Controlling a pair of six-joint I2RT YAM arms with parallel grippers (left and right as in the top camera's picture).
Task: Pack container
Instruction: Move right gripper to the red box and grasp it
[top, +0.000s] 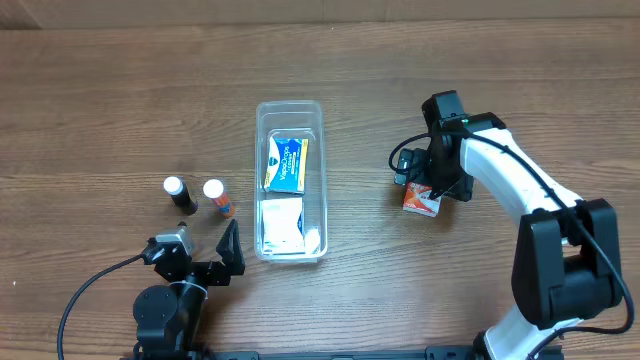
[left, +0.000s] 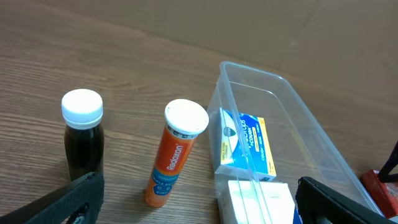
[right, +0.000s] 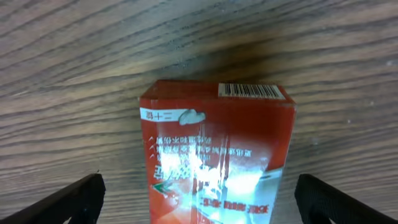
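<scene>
The clear container (top: 290, 112) lies lengthwise at the table's middle, holding a blue-and-yellow packet (top: 286, 164) and a white packet (top: 282, 226). It also shows in the left wrist view (left: 323, 146). A red carton (top: 421, 201) lies right of it. My right gripper (top: 428, 186) is open directly over the carton (right: 214, 155), its fingers well apart on either side. My left gripper (top: 205, 263) is open and empty near the front edge. Ahead of it stand an orange tube (left: 176, 152) and a dark bottle with a white cap (left: 83, 134).
The orange tube (top: 217, 196) and the dark bottle (top: 178, 193) stand close together left of the container. Bare wooden table surrounds everything. A cable (top: 90, 285) trails from the left arm's wrist.
</scene>
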